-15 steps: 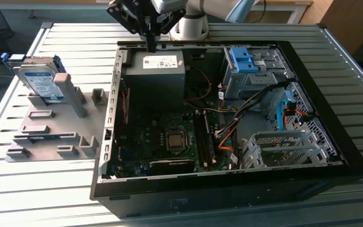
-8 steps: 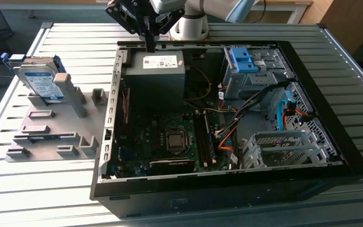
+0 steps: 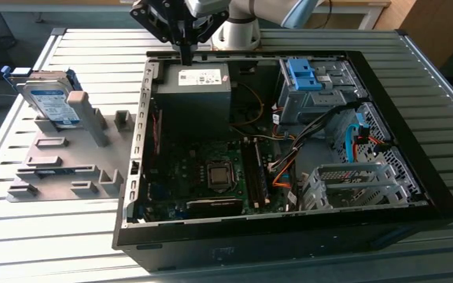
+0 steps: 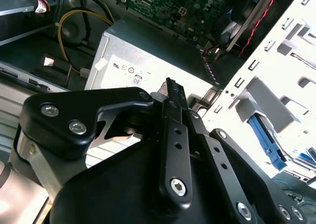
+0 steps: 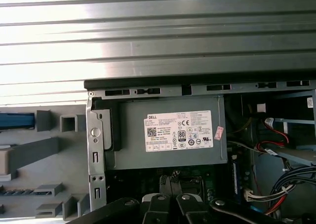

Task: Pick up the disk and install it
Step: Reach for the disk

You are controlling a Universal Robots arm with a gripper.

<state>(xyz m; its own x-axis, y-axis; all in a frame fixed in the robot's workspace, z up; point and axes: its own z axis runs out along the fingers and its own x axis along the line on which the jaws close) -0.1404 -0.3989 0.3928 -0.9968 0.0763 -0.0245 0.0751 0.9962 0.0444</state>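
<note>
Open PC case [image 3: 289, 236] on the counter [image 3: 53, 247]. Inside it, a metal drive cage [image 3: 353, 183] sits nearest, the motherboard [image 3: 210, 174] is in the middle, and the grey power supply [image 3: 195, 94] and blue bracket [image 3: 299, 73] are at the far end. Disk [image 3: 49, 103] is outside the case, on edge in a grey fixture [image 3: 61, 159] at the exterior view's left. Arm [image 3: 246, 15] is at the far side. Fingers [image 3: 186, 56] are pressed together with nothing held, pointing down at the supply's far edge.

Workshop: open computer case [image 3: 289, 243], slatted bench [image 3: 45, 247]
</note>
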